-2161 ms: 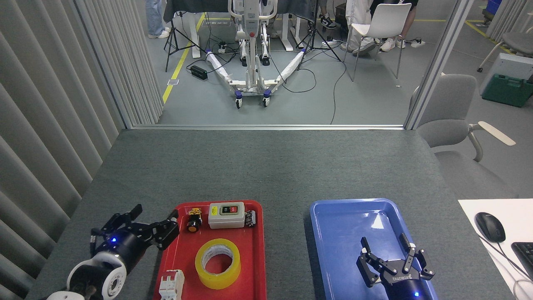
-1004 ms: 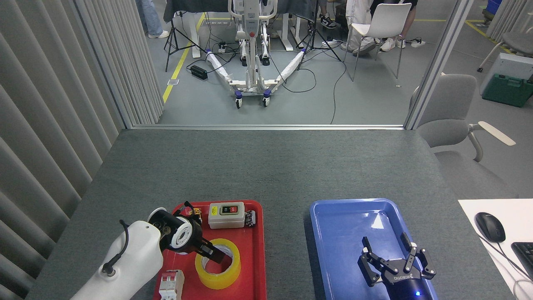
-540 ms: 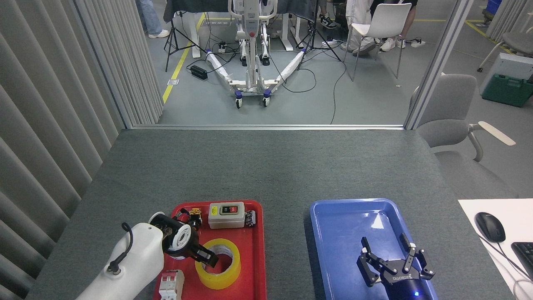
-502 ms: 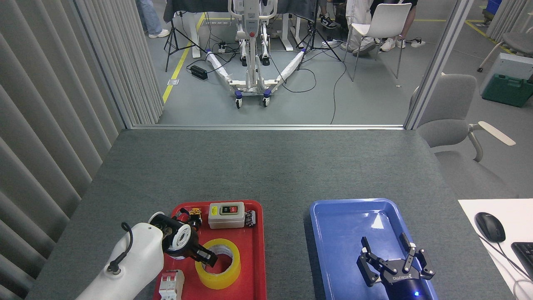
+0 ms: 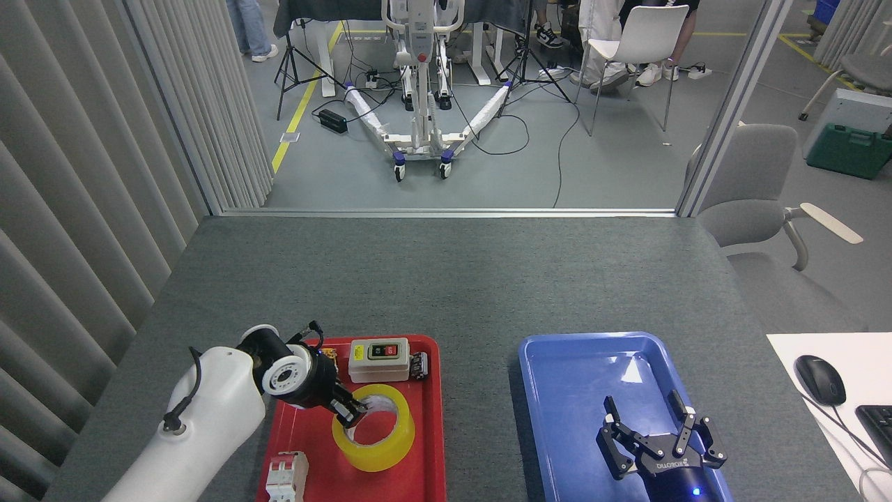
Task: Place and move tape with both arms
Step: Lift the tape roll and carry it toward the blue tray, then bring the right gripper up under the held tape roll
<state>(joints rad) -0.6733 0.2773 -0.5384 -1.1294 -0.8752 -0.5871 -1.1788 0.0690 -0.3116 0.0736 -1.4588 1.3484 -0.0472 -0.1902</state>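
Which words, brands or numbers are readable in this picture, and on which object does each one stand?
"ROBOTIQ": on the right hand, seen upside down.
Yellow label on the switch box: too small to read.
Green and red buttons on that box: markings blurred.
The tape: no text visible.

A grey felt-covered table [image 5: 446,279] fills the lower half of the view. Two trays lie directly on it, side by side near the front edge and apart from each other: a red tray [image 5: 430,418] on the left and a blue tray [image 5: 578,390] on the right. At the far right a white desk stands beside the table, carrying a black mouse [image 5: 819,379] and a keyboard [image 5: 879,424] corner.
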